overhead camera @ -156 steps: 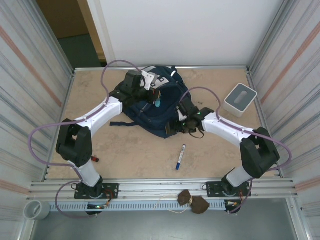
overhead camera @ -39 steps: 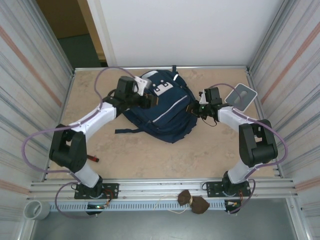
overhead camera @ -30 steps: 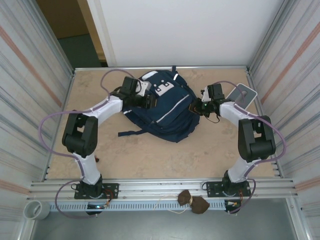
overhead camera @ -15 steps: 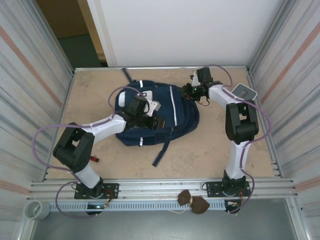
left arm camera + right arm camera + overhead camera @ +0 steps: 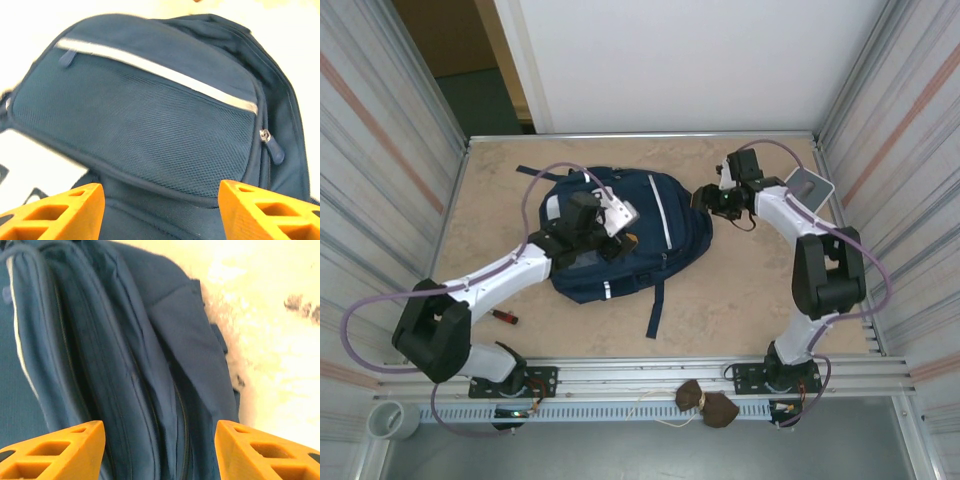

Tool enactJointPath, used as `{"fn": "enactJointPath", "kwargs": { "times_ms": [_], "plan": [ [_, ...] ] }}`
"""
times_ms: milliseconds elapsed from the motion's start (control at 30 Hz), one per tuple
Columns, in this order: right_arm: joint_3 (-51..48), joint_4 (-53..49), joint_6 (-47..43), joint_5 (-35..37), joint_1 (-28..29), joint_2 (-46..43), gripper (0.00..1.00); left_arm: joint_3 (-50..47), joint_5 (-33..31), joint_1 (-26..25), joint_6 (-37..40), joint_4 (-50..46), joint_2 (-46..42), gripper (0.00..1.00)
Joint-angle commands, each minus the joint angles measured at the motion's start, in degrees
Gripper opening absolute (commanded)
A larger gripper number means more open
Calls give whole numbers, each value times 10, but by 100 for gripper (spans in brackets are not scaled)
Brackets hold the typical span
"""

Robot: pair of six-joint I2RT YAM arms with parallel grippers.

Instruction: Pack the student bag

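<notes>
The student bag (image 5: 665, 225), a large navy-blue backpack with thin pale stripes, lies flat in the middle of the table, one dark strap (image 5: 656, 308) trailing toward the front. My left gripper (image 5: 623, 238) hovers open over its front face. In the left wrist view the orange fingers (image 5: 60, 212) stand wide apart above the bag's mesh pocket (image 5: 150, 125) and pale stripe, gripping nothing. My right gripper (image 5: 704, 198) is open at the bag's right edge. Its fingertips (image 5: 260, 450) frame the bag's side zip seams (image 5: 165, 405) without closing on them.
A grey-and-white box (image 5: 811, 183) sits at the back right corner, just behind the right arm. A small red-and-black object (image 5: 503, 316) lies near the left front. Two brown lumps (image 5: 708, 403) rest on the front rail. Metal walls close in both sides.
The bag has been turned and dragged toward the left front, its strap now pointing forward. The pen seen on the table earlier is gone. Only the left gripper followed the bag.
</notes>
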Motion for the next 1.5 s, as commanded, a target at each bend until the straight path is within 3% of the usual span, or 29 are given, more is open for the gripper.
{"fn": "enactJointPath", "kwargs": {
  "times_ms": [0,133,233,300,500,800,900,1033,1200,1367,1467],
  "plan": [
    [-30,-2,-18,10,-3,-40,60,-7,29,-21,196,51,10,64],
    [-47,-7,-21,11,-15,-51,61,35,52,-40,281,10,52,69],
    [-57,-7,-22,7,-18,-60,61,52,85,-46,327,-15,85,70],
    [-60,-6,-20,6,-20,-62,61,74,72,-54,336,-45,112,68],
    [-68,-12,-10,-10,-19,-73,61,105,52,-52,331,-66,160,55],
    [-104,-22,-12,3,-18,-116,61,90,29,-46,301,-39,163,22],
    [-115,-18,-12,-14,-15,-130,60,78,38,-44,259,-20,144,13],
    [-163,32,-31,-68,3,-181,57,53,106,-24,143,66,127,2],
    [-237,126,-40,-105,69,-240,54,24,171,-9,31,159,125,0],
    [-276,206,-59,-50,167,-236,53,3,210,0,-8,198,125,0],
    [-308,256,-60,-17,188,-234,50,-4,236,9,-37,216,119,0]
  ]
}}
